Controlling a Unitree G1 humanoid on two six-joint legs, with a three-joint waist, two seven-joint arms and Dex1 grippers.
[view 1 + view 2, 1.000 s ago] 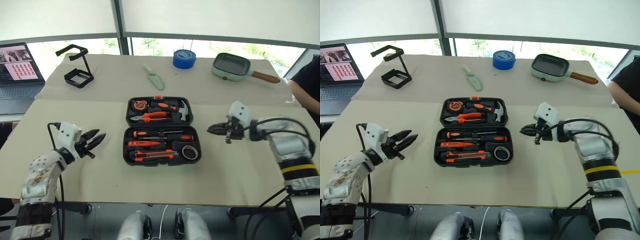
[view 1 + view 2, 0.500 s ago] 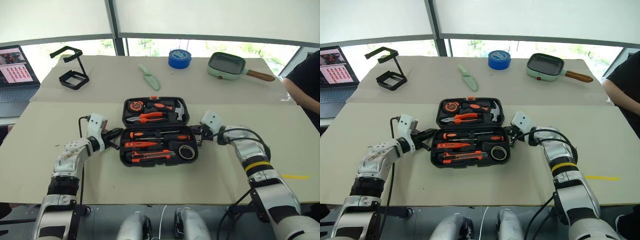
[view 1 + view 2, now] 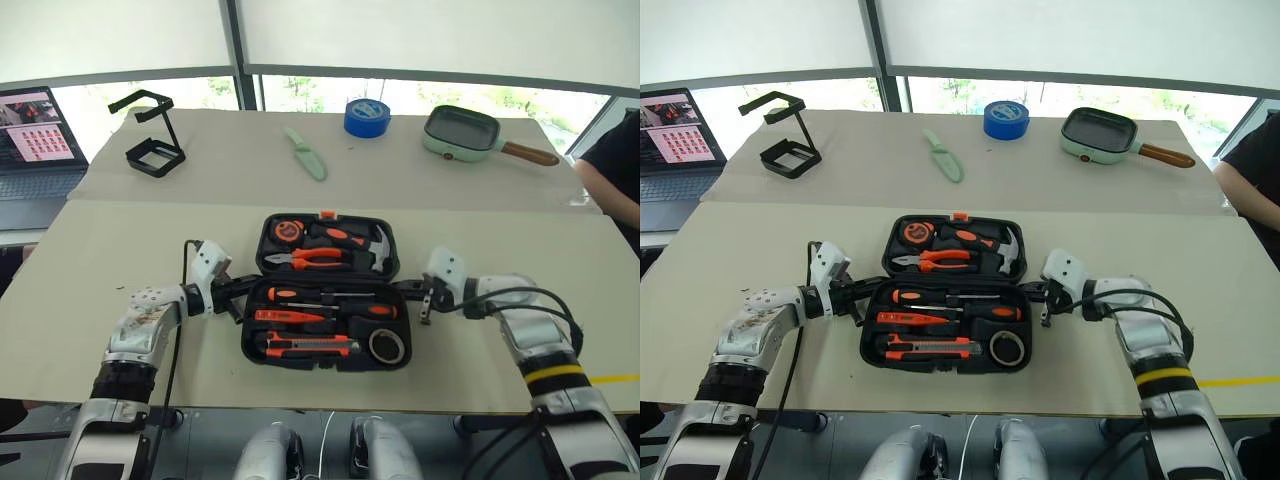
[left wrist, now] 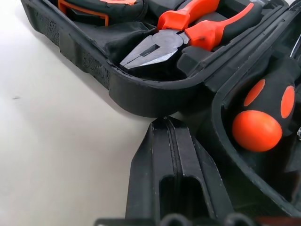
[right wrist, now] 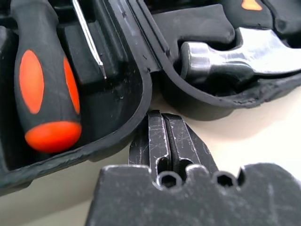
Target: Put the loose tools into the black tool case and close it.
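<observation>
With every loose tool seemingly seated in its recess, closing is the step in hand. Rectangular black plastic tool case (image 3: 325,300) lying open at the middle of the beige table (image 3: 120,240), slim orange-handled screwdrivers (image 3: 330,303), orange-and-black utility knife (image 3: 310,347) and small dark tape ring (image 3: 386,345) in the near half. Left pincer (image 3: 238,290) clenched, empty, at the hinge's left end; right pincer (image 3: 422,295) clenched, empty, at the right end, contact hard to judge. Next: lifting one half over the other, then pressing the small orange latch (image 3: 326,214).

No legible text; laptop screen (image 3: 38,125) perhaps too small
</observation>
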